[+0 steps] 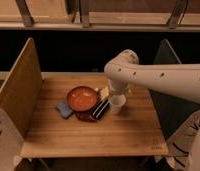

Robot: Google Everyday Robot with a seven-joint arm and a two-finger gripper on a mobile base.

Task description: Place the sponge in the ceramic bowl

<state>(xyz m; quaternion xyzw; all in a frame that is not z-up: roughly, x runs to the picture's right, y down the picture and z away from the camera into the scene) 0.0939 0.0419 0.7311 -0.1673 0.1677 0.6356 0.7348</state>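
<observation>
The blue-grey sponge (64,108) lies flat on the wooden table, touching the left rim of the ceramic bowl (82,99). The bowl is orange-red inside, empty, and sits at the table's middle. My white arm reaches in from the right and bends down. Its gripper (114,95) hangs right of the bowl, just above a small white cup (116,104). It stands open with nothing in it, well apart from the sponge.
A dark red-and-black flat packet (95,111) lies against the bowl's front right, next to the cup. A tall wooden side panel (18,92) borders the table (93,135) on the left, and a dark panel (168,70) on the right. Bare wood lies in front.
</observation>
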